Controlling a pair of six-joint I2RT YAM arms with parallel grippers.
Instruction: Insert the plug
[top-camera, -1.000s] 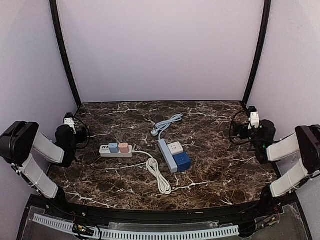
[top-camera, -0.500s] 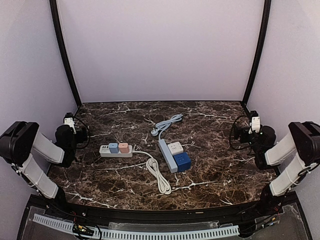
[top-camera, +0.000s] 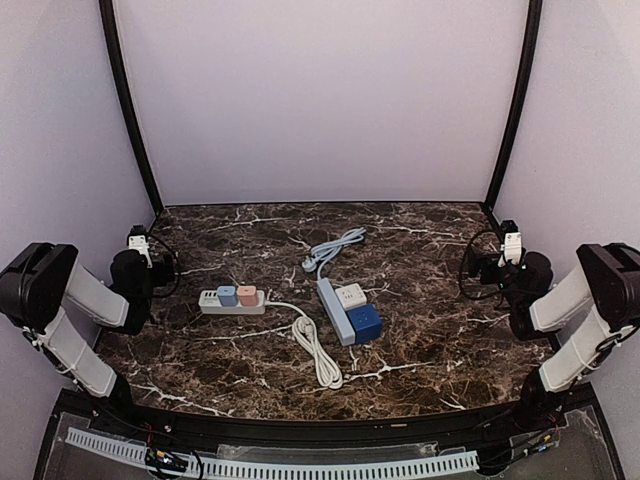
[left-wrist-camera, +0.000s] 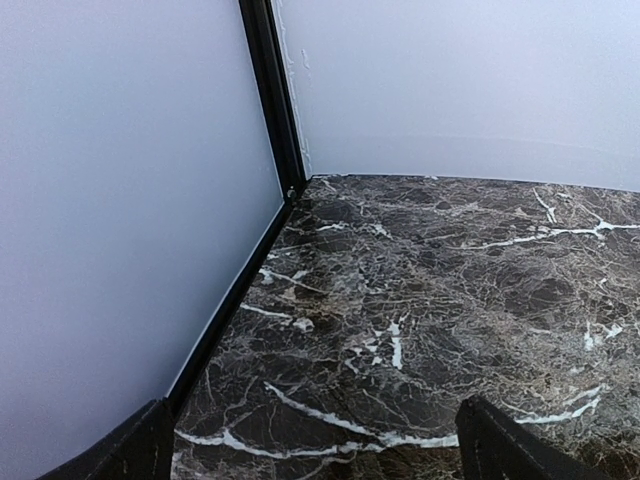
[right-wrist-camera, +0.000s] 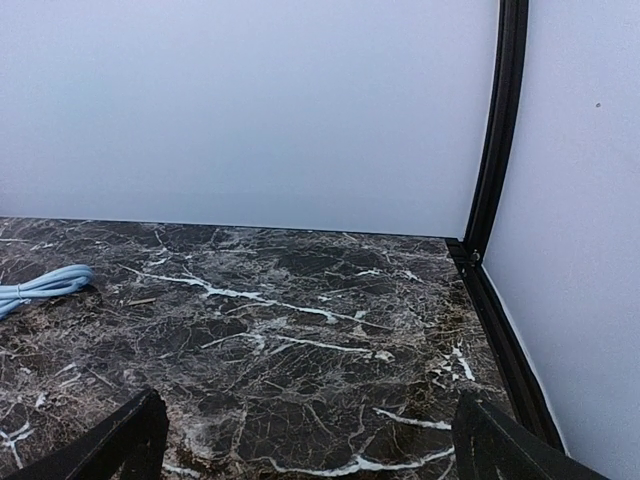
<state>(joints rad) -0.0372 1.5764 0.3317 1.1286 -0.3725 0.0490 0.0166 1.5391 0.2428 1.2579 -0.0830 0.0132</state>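
**Mia:** Look from the top first. Where is the stuff?

**Ben:** In the middle of the table (top-camera: 430, 330). A white strip (top-camera: 210, 300) lies sideways, nearer the left gripper (top-camera: 140, 250). A blue strip (top-camera: 333, 312) points from near to far, tipped a bit, about halfway between the arms.

**Mia:** And the plug?

**Ben:** I think it is the end of the light blue cord (top-camera: 338, 245), lying just behind the blue strip. A white cord (top-camera: 315, 352) is coiled between the strips too. I can't tell for sure which one goes in.

**Mia:** Are the hands near it?

**Ben:** No. Both are well apart from it, out at the sides. The right gripper (top-camera: 505, 255) sits by the right edge.

**Mia:** Now the left wrist view.

**Ben:** Two black fingers (left-wrist-camera: 125, 450) stand wide apart with nothing between them. I see only bare table and the back corner. There is no plug here, so it must be off to that hand's right.

**Mia:** And the right wrist view?

**Ben:** That hand is spread wide too, and holds nothing. The light blue cord peeks in at the left edge. So the plug lies ahead and to the left of that hand. I guess the right arm must swing left to reach it.
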